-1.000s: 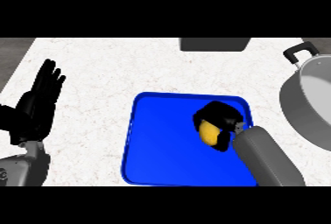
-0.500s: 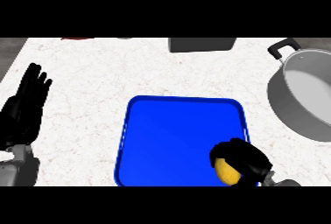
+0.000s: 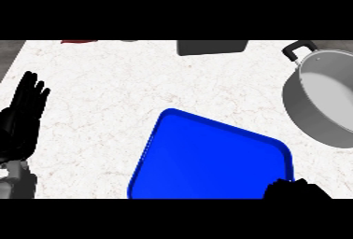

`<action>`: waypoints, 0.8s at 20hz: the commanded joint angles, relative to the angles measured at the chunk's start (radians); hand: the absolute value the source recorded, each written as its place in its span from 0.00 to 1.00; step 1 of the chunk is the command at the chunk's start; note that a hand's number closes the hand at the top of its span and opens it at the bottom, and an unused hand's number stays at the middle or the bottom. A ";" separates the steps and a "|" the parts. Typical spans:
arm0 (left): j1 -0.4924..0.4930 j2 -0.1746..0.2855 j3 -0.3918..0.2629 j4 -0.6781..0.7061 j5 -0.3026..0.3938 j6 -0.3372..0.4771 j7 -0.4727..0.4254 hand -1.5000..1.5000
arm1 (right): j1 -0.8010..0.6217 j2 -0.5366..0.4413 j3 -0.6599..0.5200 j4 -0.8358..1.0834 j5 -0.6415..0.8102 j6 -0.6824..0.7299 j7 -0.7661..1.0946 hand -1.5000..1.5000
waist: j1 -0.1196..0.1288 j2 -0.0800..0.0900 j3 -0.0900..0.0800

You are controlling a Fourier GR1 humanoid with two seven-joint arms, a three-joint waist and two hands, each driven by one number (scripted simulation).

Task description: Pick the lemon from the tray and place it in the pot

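Note:
The blue tray [image 3: 207, 158] lies skewed on the white counter at the lower middle, and its visible surface is bare. No lemon shows anywhere. The grey pot [image 3: 303, 116] with a black handle stands at the right edge, its inside empty as far as I see. Only the black top of my right hand [image 3: 296, 190] shows at the bottom edge, over the tray's near right corner; whatever it holds is hidden. My left hand [image 3: 21, 121] rests open at the left edge, fingers pointing up.
A dark grey rectangular object [image 3: 212, 46] sits at the counter's far edge, top middle. A sliver of something red [image 3: 79, 41] shows at the top left. The counter's left edge [image 3: 10, 51] runs along the far left.
My right hand, which held the lemon over the tray, has dropped to the bottom edge and the lemon has gone from sight. The tray now lies turned at an angle.

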 commanded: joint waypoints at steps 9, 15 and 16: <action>-0.097 -0.010 -0.023 0.061 -0.023 0.005 0.013 0.50 | 0.067 0.035 -0.555 -0.293 -0.453 -0.027 0.112 1.00 | 0.049 0.018 0.002; -0.093 -0.013 -0.031 0.009 -0.009 -0.016 0.052 0.50 | -0.063 -0.067 -0.771 -0.186 -0.724 0.108 0.228 1.00 | 0.073 0.016 0.002; -0.079 -0.031 -0.042 0.052 -0.020 -0.023 -0.004 0.50 | -0.146 -0.087 -0.775 -0.062 -0.713 0.087 0.208 1.00 | 0.078 0.018 0.002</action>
